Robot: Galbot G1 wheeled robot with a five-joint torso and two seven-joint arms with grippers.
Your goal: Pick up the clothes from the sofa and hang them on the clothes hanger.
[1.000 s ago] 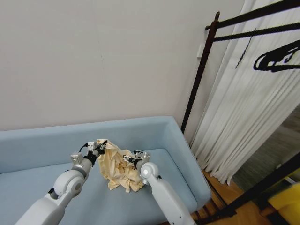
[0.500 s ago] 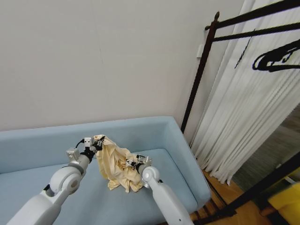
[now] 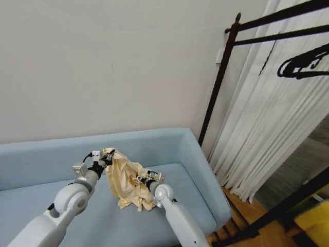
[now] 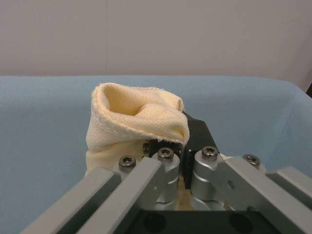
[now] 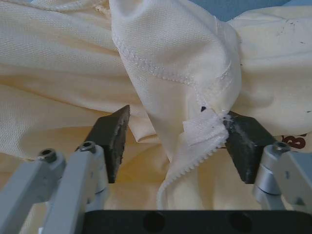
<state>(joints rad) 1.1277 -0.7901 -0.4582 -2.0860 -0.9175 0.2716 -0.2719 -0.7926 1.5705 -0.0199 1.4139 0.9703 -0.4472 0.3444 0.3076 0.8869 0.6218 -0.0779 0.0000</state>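
Cream shirt (image 3: 128, 184) clamped in left tool (image 4: 174, 147) (right tool (image 5: 178, 144) spread wide).

Soft, even, bright light leaves only gentle shadows in folds of the cream garment (image 5: 170, 58).

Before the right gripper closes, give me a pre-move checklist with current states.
1. Left gripper shut on the top edge of the yellow garment: ok.
2. Right gripper open, fingers wide apart: ok.
3. Fabric in the right gripper's gap: ok, a seamed fold lies between the pads.
4. Garment lifted off the sofa: not ok, its lower folds seem to lie on the seat.
5. Hanger bare on the rack: ok.
6. Free path from sofa to rack: cannot tell.
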